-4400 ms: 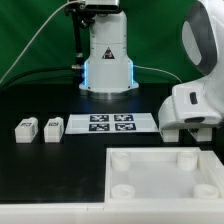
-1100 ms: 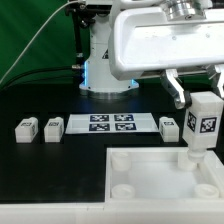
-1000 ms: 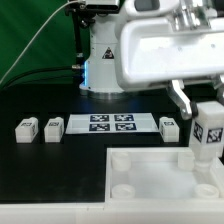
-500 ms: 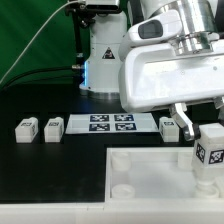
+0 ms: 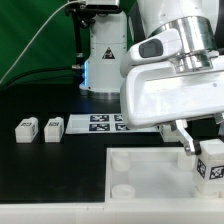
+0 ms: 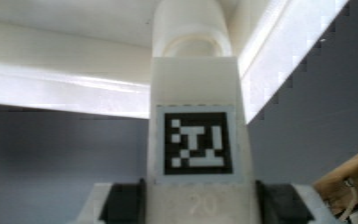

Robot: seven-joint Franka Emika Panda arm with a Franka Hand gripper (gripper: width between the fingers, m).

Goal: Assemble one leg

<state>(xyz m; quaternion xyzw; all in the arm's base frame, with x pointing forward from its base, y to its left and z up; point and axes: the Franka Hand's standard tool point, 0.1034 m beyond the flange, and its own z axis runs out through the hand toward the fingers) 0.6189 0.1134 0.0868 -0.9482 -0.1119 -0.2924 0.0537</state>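
Note:
My gripper [image 5: 207,148] is shut on a leg [image 5: 212,166], a small white block with a black-and-white tag, and holds it upright. The leg hangs low over the right part of the large white panel [image 5: 150,172], close to its right-hand round sockets. Whether it touches the panel, I cannot tell. In the wrist view the leg [image 6: 199,110] fills the middle, with a dark finger pad [image 6: 133,205] on each side, and the gripper [image 6: 201,206] is clamped on its near end. The panel [image 6: 51,85] lies beyond the leg's tip.
Two more legs [image 5: 25,128] [image 5: 53,128] stand on the black table at the exterior view's left. The marker board [image 5: 103,122] lies behind the panel, partly covered by my hand. The robot base [image 5: 105,60] stands at the back.
My gripper has come almost straight down with the leg, from above the panel's right side to low over it. The hand now hides the leg that stood beside the marker board.

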